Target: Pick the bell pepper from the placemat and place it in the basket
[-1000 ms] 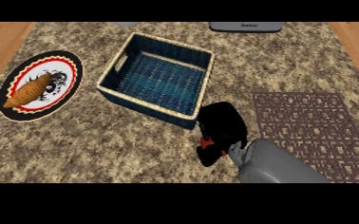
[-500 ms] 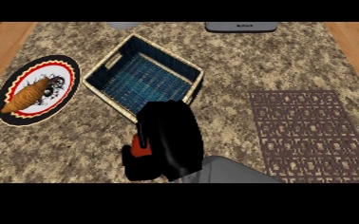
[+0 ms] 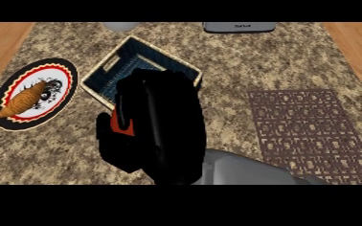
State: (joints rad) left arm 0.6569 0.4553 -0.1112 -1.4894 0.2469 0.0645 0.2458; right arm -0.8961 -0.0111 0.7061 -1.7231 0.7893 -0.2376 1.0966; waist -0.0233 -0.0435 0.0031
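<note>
the right robot hand [image 3: 166, 124], clenched around the red pepper [image 3: 121, 123], carries it at the near edge of the basket [image 3: 106, 72]; next it should go over the basket and release

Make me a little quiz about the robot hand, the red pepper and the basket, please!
1. True or false: the bell pepper lies on the placemat.
2. What is the right hand doing? A) resting open B) curled round the pepper C) pushing the plate
3. Fill in: the hand partly covers the near corner of the ____.

Key: 1 false, the hand holds it, off the mat. 2 B. 3 basket.
</note>
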